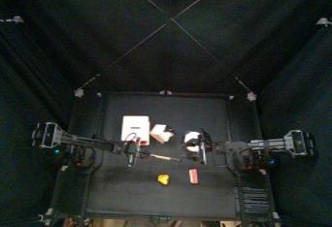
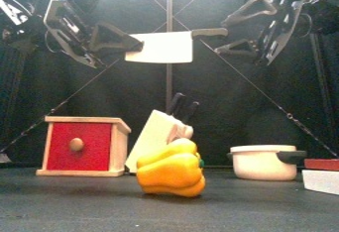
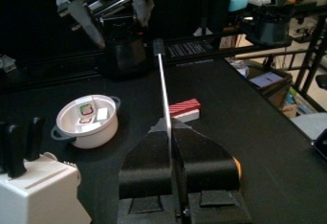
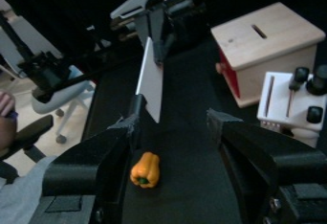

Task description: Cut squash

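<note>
The squash (image 2: 169, 168) is a small yellow fruit lying on the black table near its front edge, seen too in the top view (image 1: 163, 178) and right wrist view (image 4: 145, 168). High above it hangs a cleaver with a broad pale blade (image 2: 166, 47), edge-on in the left wrist view (image 3: 165, 94). My left gripper (image 3: 175, 149) is shut on its blade. My right gripper (image 4: 177, 124) faces the handle from the other side, open, with nothing between its fingers; the squash shows below it.
Behind the squash stand a wooden box with a red front (image 2: 86, 145), a white knife block (image 2: 161, 137) and a white open pot (image 2: 269, 162). A red and white bar (image 2: 322, 177) lies at the front right. Black curtains close in the table.
</note>
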Robot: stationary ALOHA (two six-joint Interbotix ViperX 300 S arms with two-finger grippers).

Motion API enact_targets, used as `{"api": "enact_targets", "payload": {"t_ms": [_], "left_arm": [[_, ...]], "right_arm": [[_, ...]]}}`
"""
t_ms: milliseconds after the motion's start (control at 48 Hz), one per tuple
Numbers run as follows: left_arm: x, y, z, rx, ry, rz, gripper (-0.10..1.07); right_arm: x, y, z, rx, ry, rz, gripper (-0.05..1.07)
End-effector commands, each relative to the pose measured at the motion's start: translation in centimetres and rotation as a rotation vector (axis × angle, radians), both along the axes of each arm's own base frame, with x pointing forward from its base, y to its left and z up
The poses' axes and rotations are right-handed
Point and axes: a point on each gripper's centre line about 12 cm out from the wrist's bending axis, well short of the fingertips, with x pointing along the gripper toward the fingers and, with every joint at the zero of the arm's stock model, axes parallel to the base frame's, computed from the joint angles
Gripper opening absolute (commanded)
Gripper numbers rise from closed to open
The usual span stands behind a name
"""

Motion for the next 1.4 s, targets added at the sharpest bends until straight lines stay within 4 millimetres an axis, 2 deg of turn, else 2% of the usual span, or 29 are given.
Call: {"api": "enact_targets", "payload": {"t_ms": [0,146,333,625,896,1375], "left_arm": [[0.2,0.0,0.0,0.029,0.008,-0.001,0.14],[0.0,0.2,-0.7,0.055,0.057,0.019,0.13],[0.0,0.7,-1.1,0.013,0.080,0.065,0.13],[0.3,0.7,-1.1,0.006,0.080,0.071,0.13],[0.4,0.7,-1.0,0.005,0.078,0.072,0.13],[0.8,0.7,-1.2,0.006,0.086,0.069,0.13]], "right_arm": [[0.8,0.5,0.8,0.016,0.023,-0.001,0.91],[1.8,1.5,0.6,0.042,0.129,-0.002,0.91],[3.2,2.5,0.1,0.021,0.171,0.028,0.91],[4.9,2.3,-0.9,-0.049,0.232,0.035,0.91],[5.3,2.1,-1.6,-0.059,0.269,0.028,0.89],[5.4,1.5,-2.2,-0.056,0.293,0.010,0.66]]}}
